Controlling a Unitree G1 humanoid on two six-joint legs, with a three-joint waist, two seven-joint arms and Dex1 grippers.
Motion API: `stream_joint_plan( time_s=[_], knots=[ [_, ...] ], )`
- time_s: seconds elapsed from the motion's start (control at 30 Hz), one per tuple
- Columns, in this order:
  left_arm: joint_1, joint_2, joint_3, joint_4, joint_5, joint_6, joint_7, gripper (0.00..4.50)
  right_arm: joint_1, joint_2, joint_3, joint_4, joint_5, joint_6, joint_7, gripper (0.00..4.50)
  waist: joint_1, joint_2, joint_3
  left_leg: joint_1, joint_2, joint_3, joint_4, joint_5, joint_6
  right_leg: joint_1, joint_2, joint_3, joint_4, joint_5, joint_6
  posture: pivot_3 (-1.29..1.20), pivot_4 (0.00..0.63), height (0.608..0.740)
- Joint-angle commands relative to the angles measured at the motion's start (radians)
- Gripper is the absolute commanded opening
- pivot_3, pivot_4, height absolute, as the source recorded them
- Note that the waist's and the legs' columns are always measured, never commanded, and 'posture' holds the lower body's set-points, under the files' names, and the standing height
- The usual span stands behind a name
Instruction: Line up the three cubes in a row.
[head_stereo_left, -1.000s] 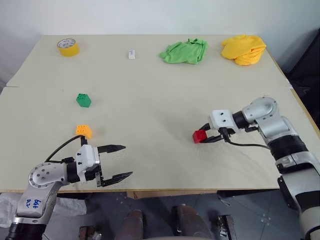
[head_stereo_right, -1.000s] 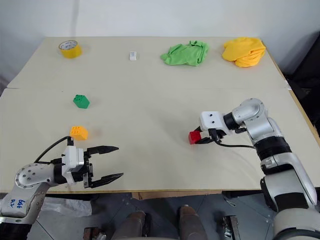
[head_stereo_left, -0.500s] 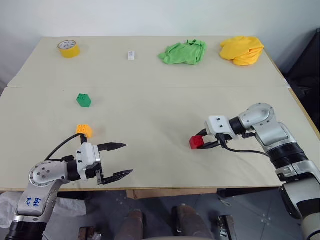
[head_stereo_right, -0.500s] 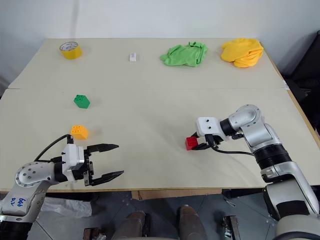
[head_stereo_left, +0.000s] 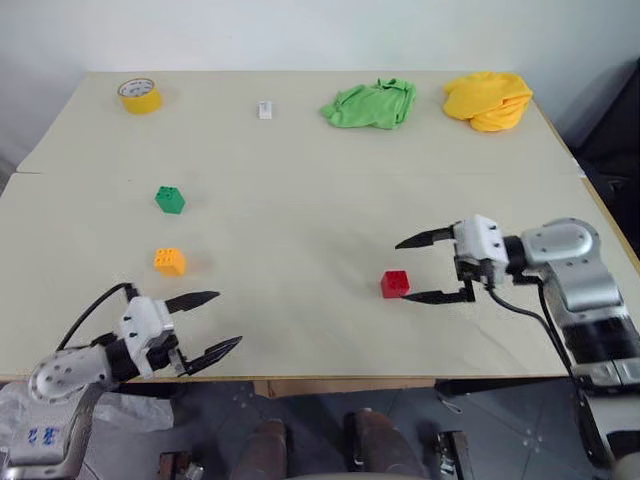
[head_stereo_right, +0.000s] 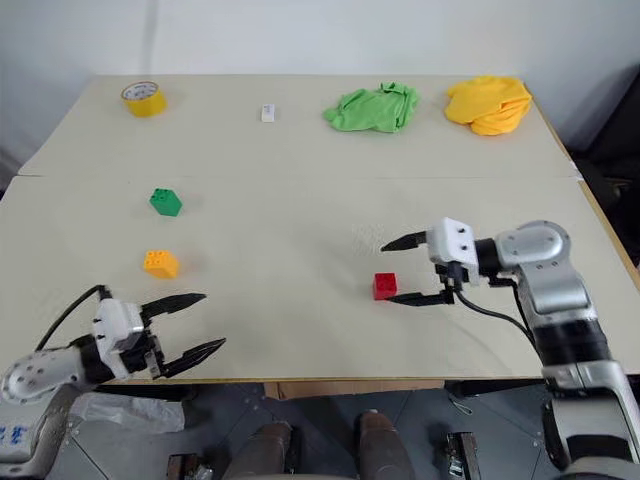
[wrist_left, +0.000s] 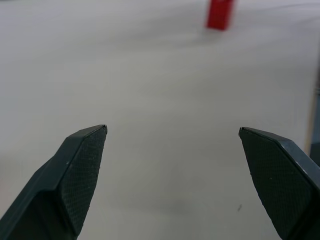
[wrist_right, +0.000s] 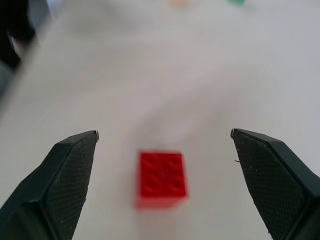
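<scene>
3 cubes lie apart on the desk (head_stereo_left: 300, 330), not in a row. The green cube (head_stereo_left: 169, 199) sits toward the left side, and the orange-yellow cube (head_stereo_left: 169, 261) lies nearer the front edge, almost straight in front of it, with a clear gap between them. The red cube (head_stereo_left: 394, 284) rests well to the right of both, near the middle of the front half of the desk, studs up.

The right tool (head_stereo_left: 418, 268) hovers just right of the red cube with its 2 black fingers spread wide, pointing left; the cube lies free on the surface close to the lower fingertip, held by nothing. In the right wrist view the red cube (wrist_right: 161, 178) sits between and beyond the open fingers (wrist_right: 60, 185).

The left tool (head_stereo_left: 214, 322) hangs at the front left edge of the desk, fingers also spread and empty, near the orange-yellow cube but apart from it.

Along the far edge lie a yellow tape roll (head_stereo_left: 139, 95), a tiny white block (head_stereo_left: 264, 110), a green cloth (head_stereo_left: 369, 103) and a yellow cloth (head_stereo_left: 488, 99).
</scene>
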Motion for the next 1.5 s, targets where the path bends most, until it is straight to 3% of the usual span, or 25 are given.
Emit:
stream_joint_plan(
  time_s=[0.03,0.2,0.33,0.47,0.6,0.77,0.87,1.17,1.3,1.5],
  knots=[
    [0.053,-0.093,0.190,-0.007,-0.063,-0.007,0.168,4.50,0.060,0.018,-0.124,-0.085,0.128,0.009,-0.028,4.47,0.000,0.000,0.000,0.000,0.000,0.000,0.000,0.000,0.000,0.000,0.000,0.000,0.000,0.000,0.000,0.00,0.150,0.740],
    [0.154,-0.191,0.330,0.013,-0.108,0.005,0.265,4.50,0.155,0.073,-0.197,-0.149,0.178,-0.014,-0.095,4.47,0.001,0.000,0.000,0.003,0.000,0.000,0.001,-0.003,0.005,0.004,0.000,0.000,0.000,0.000,0.000,0.00,0.150,0.740],
    [0.132,-0.217,0.349,-0.020,-0.157,0.073,0.349,4.50,0.198,0.079,-0.211,-0.125,0.133,-0.084,-0.124,4.47,0.007,0.000,0.000,0.005,0.000,-0.001,0.001,-0.003,0.006,0.007,0.000,-0.001,-0.002,0.001,0.002,0.00,0.150,0.740],
    [-0.051,-0.157,0.300,-0.070,-0.150,0.217,0.519,4.50,0.217,0.050,-0.202,-0.138,0.147,-0.050,-0.109,4.47,0.036,0.000,0.000,0.006,-0.001,-0.004,0.002,-0.001,0.006,0.010,-0.001,-0.004,-0.003,0.003,0.002,0.00,0.150,0.740],
    [-0.330,-0.039,0.234,-0.059,-0.136,0.517,0.745,4.50,0.237,0.070,-0.209,-0.186,0.176,-0.021,-0.150,4.47,0.045,0.000,0.000,0.005,-0.001,-0.006,0.002,0.000,0.006,0.011,0.000,-0.004,-0.005,0.006,0.002,0.00,0.150,0.740],
    [-0.659,0.047,0.083,0.149,-0.047,0.703,0.830,4.50,0.255,0.145,-0.200,-0.277,0.217,0.036,-0.265,4.47,0.038,0.000,0.000,0.004,-0.002,-0.005,0.002,0.003,0.000,0.009,0.000,-0.004,-0.005,0.006,0.003,0.00,0.150,0.740],
    [-0.780,0.068,-0.026,0.313,0.036,0.678,0.779,4.50,0.251,0.183,-0.196,-0.302,0.216,0.045,-0.319,4.47,0.025,0.000,0.000,0.003,-0.002,-0.003,0.001,0.003,0.000,0.007,0.000,-0.003,-0.004,0.006,0.003,0.00,0.150,0.740],
    [-1.135,0.094,-0.202,0.901,0.236,0.414,0.596,4.50,0.245,0.200,-0.153,-0.369,0.198,0.061,-0.382,4.47,0.024,0.000,0.000,-0.003,-0.003,0.002,0.003,0.004,-0.001,-0.004,-0.002,-0.006,0.000,0.006,0.003,0.00,0.150,0.740],
    [-1.230,0.080,-0.231,1.081,0.271,0.340,0.504,4.50,0.247,0.200,-0.149,-0.381,0.201,0.067,-0.398,4.47,0.023,0.000,0.000,-0.003,-0.004,0.002,0.003,0.004,-0.001,-0.004,-0.003,-0.006,0.000,0.006,0.003,0.00,0.150,0.740],
    [-1.304,0.082,-0.248,1.219,0.333,0.320,0.519,4.50,0.256,0.204,-0.150,-0.391,0.203,0.059,-0.407,4.47,0.022,0.000,0.000,-0.003,-0.004,0.003,0.003,0.004,-0.001,-0.006,-0.003,-0.006,0.002,0.006,0.003,0.00,0.150,0.740]
  ],
)
